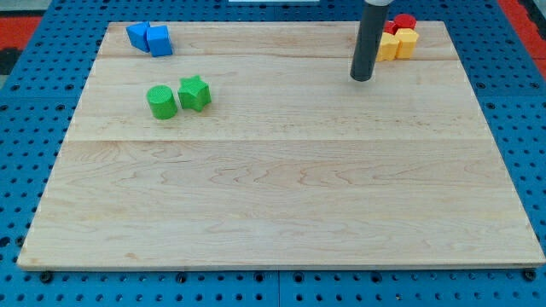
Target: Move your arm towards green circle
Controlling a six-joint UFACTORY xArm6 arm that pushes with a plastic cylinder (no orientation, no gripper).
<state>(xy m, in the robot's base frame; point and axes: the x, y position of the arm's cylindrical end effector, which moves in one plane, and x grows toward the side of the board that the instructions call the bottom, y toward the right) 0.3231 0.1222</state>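
Observation:
The green circle (161,101) is a short green cylinder on the wooden board (281,196), in the view's upper left. A green star (194,92) stands just to its right, nearly touching. My tip (363,78) is the lower end of the dark rod, in the view's upper right part of the board. It is far to the right of the green circle and slightly higher in the view. It touches no block.
Two blue blocks (149,38) sit together at the board's top left corner. Yellow blocks (398,44) and red blocks (403,22) cluster at the top right, just right of the rod. A blue pegboard (26,128) surrounds the board.

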